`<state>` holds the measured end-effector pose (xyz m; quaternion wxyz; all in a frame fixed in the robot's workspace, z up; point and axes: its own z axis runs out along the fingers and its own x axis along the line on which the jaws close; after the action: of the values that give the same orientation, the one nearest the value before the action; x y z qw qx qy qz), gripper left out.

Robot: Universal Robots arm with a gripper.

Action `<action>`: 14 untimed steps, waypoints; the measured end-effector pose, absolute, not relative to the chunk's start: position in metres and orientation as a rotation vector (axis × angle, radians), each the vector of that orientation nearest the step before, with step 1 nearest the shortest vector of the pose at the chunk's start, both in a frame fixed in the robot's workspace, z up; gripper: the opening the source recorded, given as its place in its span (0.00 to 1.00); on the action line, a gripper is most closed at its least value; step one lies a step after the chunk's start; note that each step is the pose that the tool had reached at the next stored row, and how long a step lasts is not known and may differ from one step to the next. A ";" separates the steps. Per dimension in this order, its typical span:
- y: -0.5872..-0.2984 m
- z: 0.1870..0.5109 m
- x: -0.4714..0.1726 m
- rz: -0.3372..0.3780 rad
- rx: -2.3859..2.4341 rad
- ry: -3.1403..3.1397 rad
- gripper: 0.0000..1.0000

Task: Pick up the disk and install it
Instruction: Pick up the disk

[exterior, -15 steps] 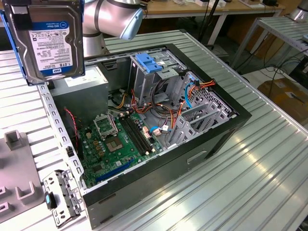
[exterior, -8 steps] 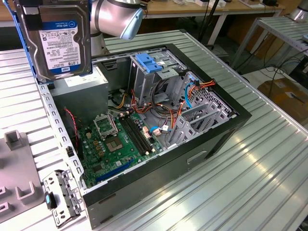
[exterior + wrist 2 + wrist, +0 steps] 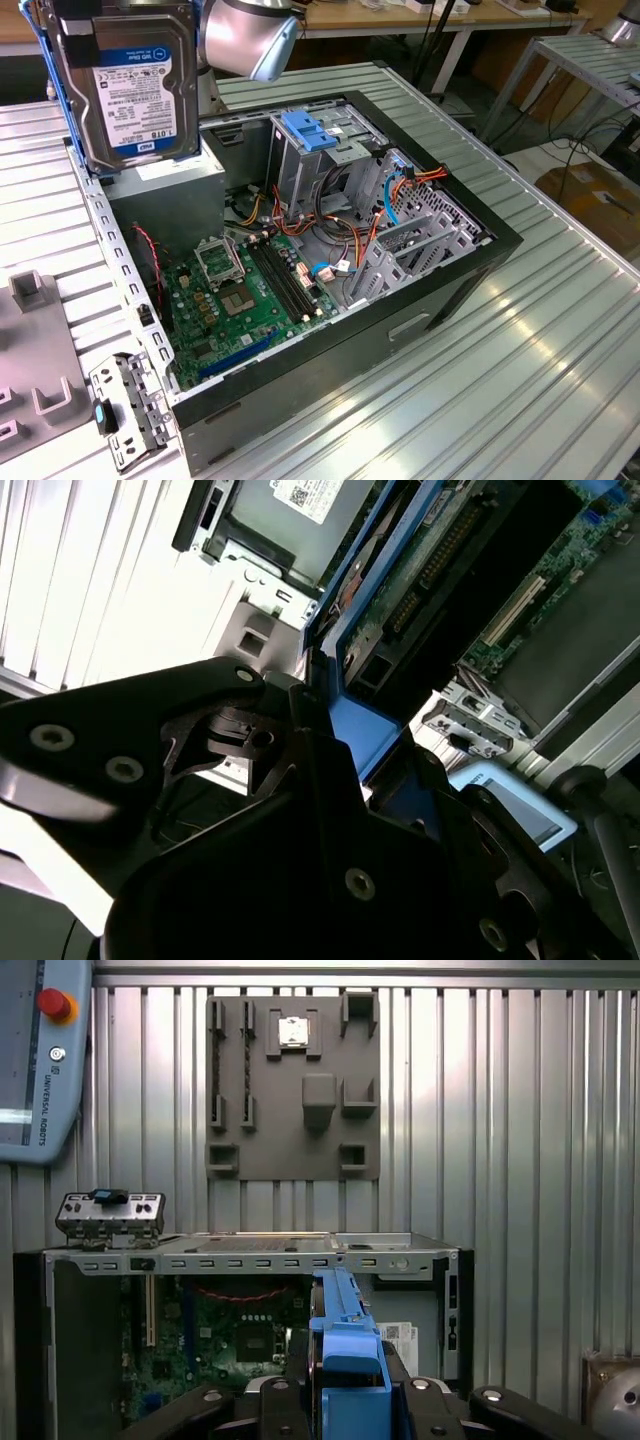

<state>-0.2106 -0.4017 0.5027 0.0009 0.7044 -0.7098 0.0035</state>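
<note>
Starting at the exterior view's left: a grey moulded plastic fixture tray [image 3: 35, 370] lies on the ribbed silver metal worktop [image 3: 560, 380]. Just beside it, a small steel bracket [image 3: 120, 415] with a blue tab rests against the near corner of the open black computer case [image 3: 420, 320].

Now look up! The dark metal rectangular disk [image 3: 130, 85], with its white-and-blue label facing out, hangs high over the left end of the case, well clear of the rim. In the first wrist view the black gripper [image 3: 343, 1385] is clamped across the disk's blue plastic side rail [image 3: 345, 1345], fingers on either side of it. The second wrist view shows the same pinch on the blue rail [image 3: 360, 735]. Holding it by the rail end looks deliberate (the broad faces and the leading edge are left free), and the height seems chosen to keep it above the case wall.

Directly under the disk sits the big grey metal box [image 3: 165, 195]. Moving right, the green motherboard [image 3: 250, 290] lies flat on the case floor. Next comes the tall grey metal cage [image 3: 310, 150] with its light-blue plastic cap, apart from the disk. Right again, orange and blue cables [image 3: 400, 195] run across the far corner. The silver arm [image 3: 250, 35] reaches in above the far side.
</note>
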 end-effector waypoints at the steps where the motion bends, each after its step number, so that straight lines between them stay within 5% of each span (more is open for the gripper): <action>1: -0.404 0.502 -0.210 0.011 2.212 -2.228 0.37; 14: -0.411 0.501 -0.164 0.011 2.211 -2.229 0.37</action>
<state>-0.1636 -0.4112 0.5013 0.0009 0.7042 -0.7100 0.0035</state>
